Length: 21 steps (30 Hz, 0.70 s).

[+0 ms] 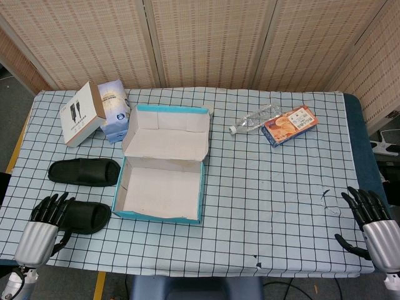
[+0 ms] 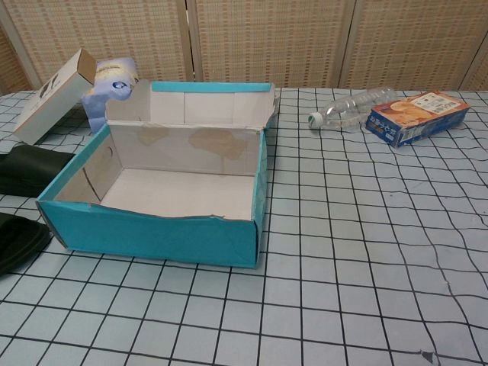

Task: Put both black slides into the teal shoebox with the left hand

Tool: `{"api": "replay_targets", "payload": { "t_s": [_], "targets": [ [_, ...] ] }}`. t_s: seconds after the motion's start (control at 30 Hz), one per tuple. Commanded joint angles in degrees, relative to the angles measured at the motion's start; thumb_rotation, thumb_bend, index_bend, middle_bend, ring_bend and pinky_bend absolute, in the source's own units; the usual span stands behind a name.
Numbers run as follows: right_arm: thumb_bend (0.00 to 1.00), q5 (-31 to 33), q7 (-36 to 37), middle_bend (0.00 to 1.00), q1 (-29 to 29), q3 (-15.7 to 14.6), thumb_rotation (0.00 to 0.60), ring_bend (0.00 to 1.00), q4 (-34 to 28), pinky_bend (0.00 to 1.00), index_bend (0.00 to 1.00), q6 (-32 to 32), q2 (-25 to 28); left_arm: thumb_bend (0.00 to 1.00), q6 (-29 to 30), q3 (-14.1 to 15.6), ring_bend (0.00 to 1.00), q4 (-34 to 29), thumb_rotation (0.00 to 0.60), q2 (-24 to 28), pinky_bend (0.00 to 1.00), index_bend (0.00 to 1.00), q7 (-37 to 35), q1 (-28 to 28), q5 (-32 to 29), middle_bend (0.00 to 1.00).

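The teal shoebox [image 1: 160, 215] stands open and empty on the checked table, its lid [image 1: 165, 134] tipped up behind it; the chest view shows its teal front wall [image 2: 152, 232]. Two black slides lie to its left: the far slide [image 1: 84, 172] flat on the cloth, the near slide [image 1: 84, 217] beside the box's front corner. In the chest view the far slide [image 2: 30, 168] and near slide [image 2: 19, 240] show only at the left edge. My left hand [image 1: 45, 219] hovers above the near slide's left end, not touching it, holding nothing. My right hand [image 1: 369, 215] is open at the table's right edge.
Behind the slides stand a white carton [image 1: 81, 114] and a blue-white packet [image 1: 114, 109]. A clear plastic bottle [image 1: 255, 119] and an orange-blue snack box [image 1: 289, 124] lie at the back right. The table's front edge [image 1: 200, 273] runs close to both hands.
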Motion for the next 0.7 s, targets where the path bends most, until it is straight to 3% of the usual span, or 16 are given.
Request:
{"api": "replay_targets", "payload": {
  "t_s": [0.03, 0.2, 0.27, 0.3, 0.37, 0.43, 0.7],
  "targets": [
    [0.15, 0.02, 0.0, 0.0, 0.06, 0.03, 0.528, 0.0, 0.05, 0.0, 0.0, -0.12, -0.02, 0.4, -0.91, 0.24, 0.0, -0.2, 0.6, -0.07, 0.1, 0.0, 0.5, -0.04, -0.35, 0.0],
    [0.15, -0.2, 0.54, 0.0, -0.05, -0.1, 0.528, 0.0, -0.06, 0.0, 0.0, 0.0, 0.03, 0.39, -6.85, 0.89, 0.0, -1.84, 0.6, 0.68, 0.11, 0.0, -0.62, -2.01, -1.99, 0.0],
    [0.15, -0.26, 0.34, 0.0, 0.05, -0.19, 0.528, 0.0, -0.09, 0.0, 0.0, -0.36, -0.01, 0.39, -11.17, 0.3, 0.0, -2.75, 0.598, 1.62, 0.11, 0.0, 2.45, -3.57, -4.39, 0.0],
    [0.15, -0.37, 0.35, 0.0, 0.16, -0.23, 0.528, 0.0, -0.08, 0.0, 0.0, -0.54, -0.05, 0.39, -12.53, -0.27, 0.0, -3.31, 0.586, 1.88, 0.11, 0.0, 4.56, -4.14, -5.58, 0.0],
    [0.15, -0.54, 0.27, 0.0, 0.4, -0.25, 0.528, 0.0, -0.07, 0.0, 0.0, -0.92, -0.22, 0.4, -15.71, -1.18, 0.0, -5.12, 0.489, 2.46, 0.1, 0.0, 8.51, -5.1, -8.78, 0.0],
    [0.15, -0.7, -0.09, 0.0, 0.6, -0.31, 0.529, 0.0, -0.19, 0.0, 0.0, -1.33, -0.4, 0.4, -19.53, -1.82, 0.0, -7.43, 0.431, 3.42, 0.1, 0.0, 10.94, -6.36, -12.22, 0.0],
    [0.15, -2.48, 0.14, 0.0, 0.67, -1.1, 0.528, 0.0, -0.52, 0.0, 0.0, -1.12, -0.41, 0.38, -24.16, -2.51, 0.0, -8.71, 0.419, 3.03, 0.1, 0.0, 20.62, -7.52, -21.47, 0.0]
  ]
}}
